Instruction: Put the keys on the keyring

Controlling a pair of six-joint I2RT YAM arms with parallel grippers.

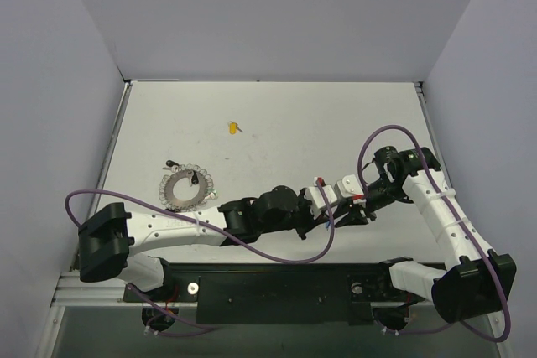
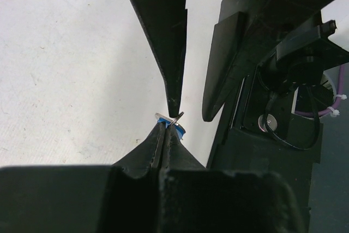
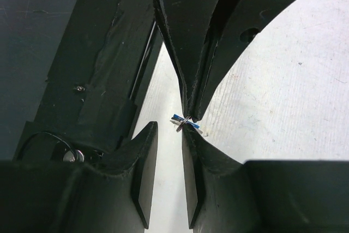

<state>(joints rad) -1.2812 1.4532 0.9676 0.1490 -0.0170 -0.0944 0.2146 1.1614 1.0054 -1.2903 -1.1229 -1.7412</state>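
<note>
Keyring point(image 1: 186, 188) on white table point(image 1: 336, 123), lilac walls point(image 1: 252, 14); left gripper point(image 2: 165, 130) pinching key point(image 2: 170, 118).

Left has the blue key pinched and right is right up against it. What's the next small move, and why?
Probably nudge the right gripper sideways to centre its gap on the blue key, then close. The left gripper is shut on the key, while the right's jaws stand open with the key's free end at one fingertip, not between them.
</note>
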